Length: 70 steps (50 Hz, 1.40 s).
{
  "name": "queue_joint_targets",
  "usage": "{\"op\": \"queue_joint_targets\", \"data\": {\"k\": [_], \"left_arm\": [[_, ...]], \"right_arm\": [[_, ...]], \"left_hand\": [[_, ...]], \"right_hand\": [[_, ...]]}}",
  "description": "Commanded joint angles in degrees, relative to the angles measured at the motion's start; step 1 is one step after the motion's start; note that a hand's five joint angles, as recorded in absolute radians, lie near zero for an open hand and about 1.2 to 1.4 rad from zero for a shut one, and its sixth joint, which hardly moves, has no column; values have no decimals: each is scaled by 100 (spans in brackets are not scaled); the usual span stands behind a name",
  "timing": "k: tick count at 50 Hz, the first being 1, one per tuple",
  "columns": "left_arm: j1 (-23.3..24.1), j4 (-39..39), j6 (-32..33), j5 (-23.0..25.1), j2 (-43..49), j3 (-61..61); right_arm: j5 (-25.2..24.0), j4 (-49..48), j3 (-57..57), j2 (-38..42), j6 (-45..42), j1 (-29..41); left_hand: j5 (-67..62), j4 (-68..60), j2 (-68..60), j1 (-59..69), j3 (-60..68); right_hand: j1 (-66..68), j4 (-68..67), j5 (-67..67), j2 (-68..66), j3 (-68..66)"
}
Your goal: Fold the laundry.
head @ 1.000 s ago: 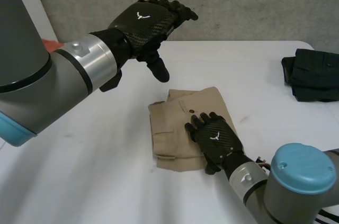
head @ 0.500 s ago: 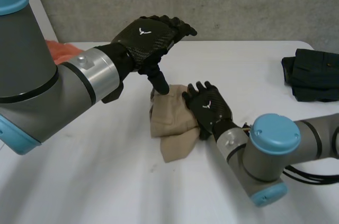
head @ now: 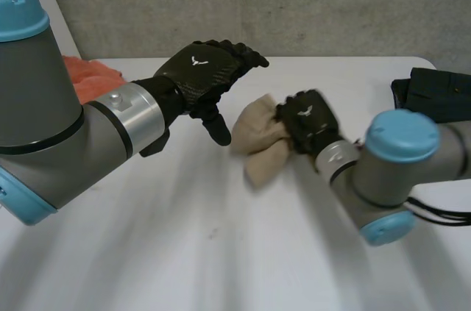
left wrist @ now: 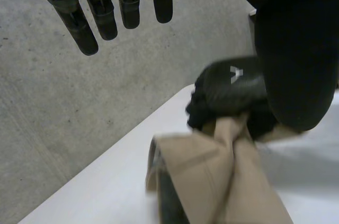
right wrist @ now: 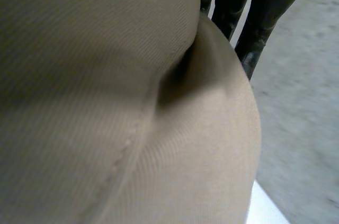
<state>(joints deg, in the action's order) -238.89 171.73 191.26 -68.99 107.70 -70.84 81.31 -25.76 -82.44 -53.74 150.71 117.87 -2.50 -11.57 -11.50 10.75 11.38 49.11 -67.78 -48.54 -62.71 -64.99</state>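
Note:
A tan garment point(head: 257, 142) hangs bunched from my right hand point(head: 307, 123), just above the middle of the white table point(head: 184, 252). In the left wrist view the right hand point(left wrist: 228, 89) has its fingers curled round a gathered part of the tan garment point(left wrist: 228, 181), and the rest spreads out below the grip. The tan garment point(right wrist: 106, 102) lies close against the palm in the right wrist view. My left hand point(head: 202, 68) hovers to the left of the garment with its fingers point(left wrist: 100, 12) straight, holding nothing and apart from the cloth.
A dark folded garment point(head: 434, 101) lies at the table's right edge. An orange cloth point(head: 88, 76) lies at the far left behind my left arm. A grey wall point(head: 331, 2) runs behind the table.
My right hand has closed on the tan garment, pulled it out of its flat fold and carried it up and to the right. The left hand has moved down a little.

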Motion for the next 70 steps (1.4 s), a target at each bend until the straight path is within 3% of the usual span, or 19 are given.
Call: {"op": "queue_joint_targets", "data": {"k": [1, 10, 14, 18, 26, 38, 42, 48, 51, 53, 63, 67, 70], "left_arm": [[-26, -8, -1, -9, -4, -26], [0, 1, -10, -9, -4, -88], [9, 1, -10, -18, -4, -88], [18, -7, -10, -35, -13, -88], [53, -8, -1, -53, -48, -123], [316, -8, -19, -360, -13, -149], [404, -8, -28, -475, -13, -184], [493, -8, -19, -510, -30, -211], [519, -8, -28, -510, -48, -167], [545, -8, -28, -510, -57, -106], [563, -8, -107, -501, -74, -79], [554, -8, -107, -492, -74, -123], [537, -8, -116, -484, -74, -123]], "right_arm": [[-369, 423, 69, -295, -191, -1019], [-1949, 38, 1332, 127, -1237, -2372], [-2451, -743, 2044, 355, -923, -2742], [-2593, -1395, 2765, 662, -326, -3277], [-3224, -1616, 3795, 1585, 213, -3946], [-4596, -2283, 4060, 2903, 608, -4658], [-4843, -2433, 3876, 3142, 608, -4808], [-5282, -2583, 3410, 2835, 661, -5221], [-5511, -2636, 3077, 2493, 696, -5327], [-5625, -2644, 2761, 2186, 723, -5406], [-5626, -2460, 1292, 656, 1021, -6232], [-5573, -1952, 967, 234, 1337, -6540], [-5144, -1275, 966, -30, 1540, -6654]], "left_hand": [[250, 157, 150, -75, -138], [250, 157, 150, -75, -138], [250, 157, 150, -75, -138], [250, 157, 150, -75, -138], [250, 157, 150, -75, -138], [250, 157, 150, -75, -138], [250, 157, 150, -75, -138], [250, 157, 150, -75, -138], [250, 157, 150, -75, -138], [250, 157, 150, -75, -138], [250, 157, 150, -75, -138], [250, 157, 150, -75, -138], [250, 157, 150, -75, -138]], "right_hand": [[3089, -1222, -2146, -1729, -1501], [3089, -1222, -2146, -1729, -1501], [3089, -1222, -2146, -1729, -1501], [3089, -1222, -2146, -1729, -1501], [3089, -1222, -2146, -1729, -1501], [3089, -1222, -2146, -1729, -1501], [3089, -1222, -2146, -1729, -1501], [3089, -1222, -2146, -1729, -1501], [-526, 2393, 1468, 1885, 2114], [-3911, 5778, 4854, 5271, 5499], [-3911, 5778, 4854, 5271, 5499], [-3911, 5778, 4854, 5271, 5499], [-3911, 5778, 4854, 5271, 5499]]}}
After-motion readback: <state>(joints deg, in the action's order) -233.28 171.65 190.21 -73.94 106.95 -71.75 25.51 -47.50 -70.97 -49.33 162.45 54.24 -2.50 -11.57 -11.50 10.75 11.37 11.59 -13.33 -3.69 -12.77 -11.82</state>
